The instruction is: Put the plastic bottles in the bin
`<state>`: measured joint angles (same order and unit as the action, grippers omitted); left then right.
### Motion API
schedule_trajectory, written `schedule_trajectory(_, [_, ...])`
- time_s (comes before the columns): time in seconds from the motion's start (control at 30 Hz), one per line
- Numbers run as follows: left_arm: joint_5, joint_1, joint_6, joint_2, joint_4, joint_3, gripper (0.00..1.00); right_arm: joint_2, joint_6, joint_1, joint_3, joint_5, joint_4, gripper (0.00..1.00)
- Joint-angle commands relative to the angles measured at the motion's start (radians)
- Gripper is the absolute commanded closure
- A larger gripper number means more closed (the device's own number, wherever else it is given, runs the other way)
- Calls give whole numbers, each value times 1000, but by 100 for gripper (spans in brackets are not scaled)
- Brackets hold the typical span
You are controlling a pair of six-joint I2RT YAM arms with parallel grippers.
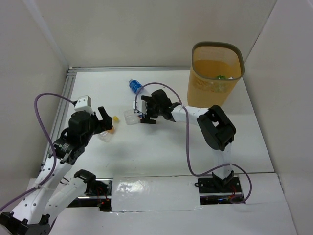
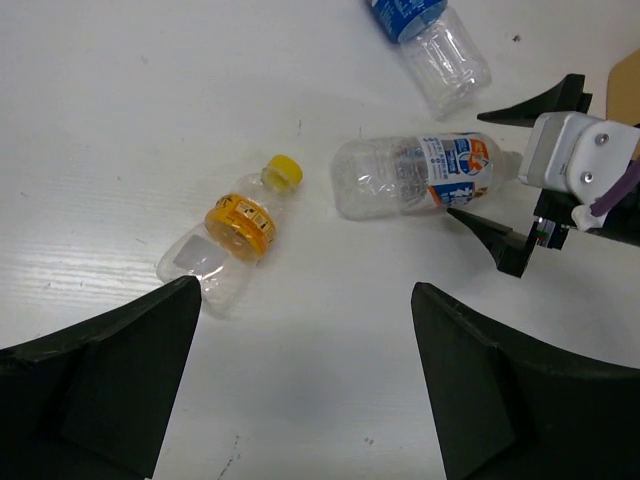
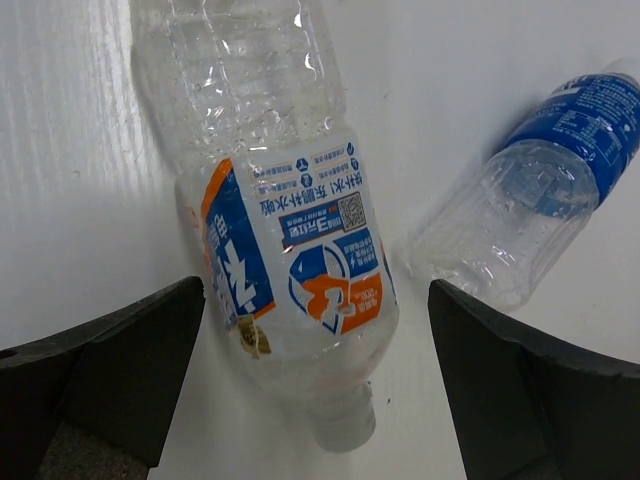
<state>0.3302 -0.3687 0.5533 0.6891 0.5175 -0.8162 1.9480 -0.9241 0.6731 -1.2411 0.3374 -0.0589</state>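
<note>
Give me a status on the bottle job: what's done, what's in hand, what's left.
Done: something green already lies in the bin, probably a bottle. In hand: the right gripper is open astride the orange-and-blue-labelled bottle, not yet closed on it; the left gripper is open above the yellow-capped bottle. Left: those two and the blue-labelled bottle all lie on the table.

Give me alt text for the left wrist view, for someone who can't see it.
Three plastic bottles lie on a white table: a yellow-capped bottle, a clear bottle with a blue-and-orange label, and a blue-labelled bottle at the top edge. The right hand, open, straddles the clear bottle's neck; the left hand is open below.
</note>
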Motion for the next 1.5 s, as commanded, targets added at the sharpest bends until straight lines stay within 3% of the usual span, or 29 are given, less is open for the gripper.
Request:
schedule_trajectory(0.0, [-31,11,-13,-13,3,14,1,43,-10,11,-67,-18,-30,0])
schedule_trajectory(0.2, [-74,30,-61,35,3,14,1,120,-96,-1,-164,147,161,0])
schedule_trajectory(0.33, [-92,39,-81,88,3,3,1,164,-145,-20,-241,259,324,9])
schedule_trajectory(0.63, [-149,59,-142,167,-10,-8,3,118,-167,-82,-299,364,540,55])
schedule_trajectory(0.7, [-158,68,-164,167,-20,-17,3,83,-139,-105,-337,374,574,60])
schedule_trajectory(0.87, [-206,68,-243,216,-20,-37,1,25,5,-185,-467,429,651,64])
schedule_trajectory(1.1, [-197,86,-292,271,-30,-57,1,25,238,-305,-791,508,683,65])
schedule_trajectory(1.23, [-195,96,-328,322,-42,-57,1,12,385,-366,-922,563,599,65])
schedule_trajectory(1.47, [-165,105,-357,417,-63,-75,1,-86,622,-464,-931,535,387,64])
